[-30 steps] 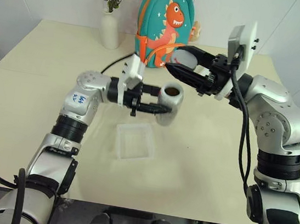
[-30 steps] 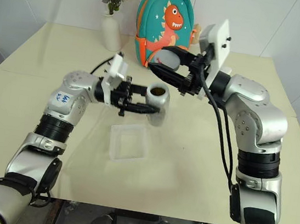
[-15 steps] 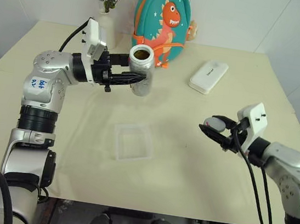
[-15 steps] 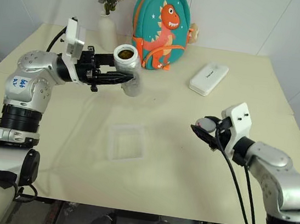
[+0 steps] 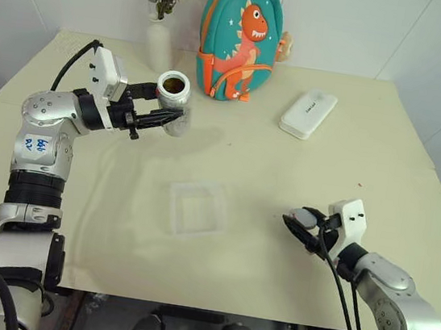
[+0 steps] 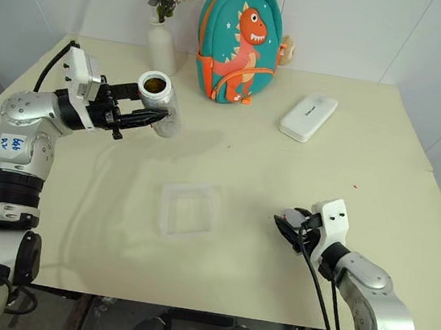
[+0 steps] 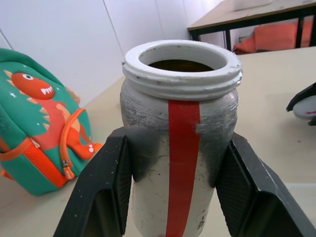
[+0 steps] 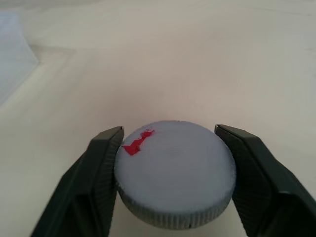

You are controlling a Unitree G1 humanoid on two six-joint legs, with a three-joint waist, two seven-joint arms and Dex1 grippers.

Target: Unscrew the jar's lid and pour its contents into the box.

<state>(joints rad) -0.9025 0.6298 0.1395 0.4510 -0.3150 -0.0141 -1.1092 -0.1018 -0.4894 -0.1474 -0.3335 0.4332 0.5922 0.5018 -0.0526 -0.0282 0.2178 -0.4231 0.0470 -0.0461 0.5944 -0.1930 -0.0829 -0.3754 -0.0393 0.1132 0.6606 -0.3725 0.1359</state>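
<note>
My left gripper is shut on the jar and holds it upright above the table's far left part. The jar has no cap on, and brown contents show in its white mouth. A red stripe runs down the jar between the two black fingers. The clear box lies on the table's middle, nearer to me than the jar. At the near right, low over the table, my right gripper is shut on the grey lid, which bears a red mark.
A teal dinosaur backpack and a white vase with flowers stand at the back. A white oblong case lies at the back right. The table's front edge runs well nearer to me than my right gripper.
My right gripper has dropped from beside the jar to the table's near right, carrying the lid. My left gripper has carried the jar to the left and away from the box.
</note>
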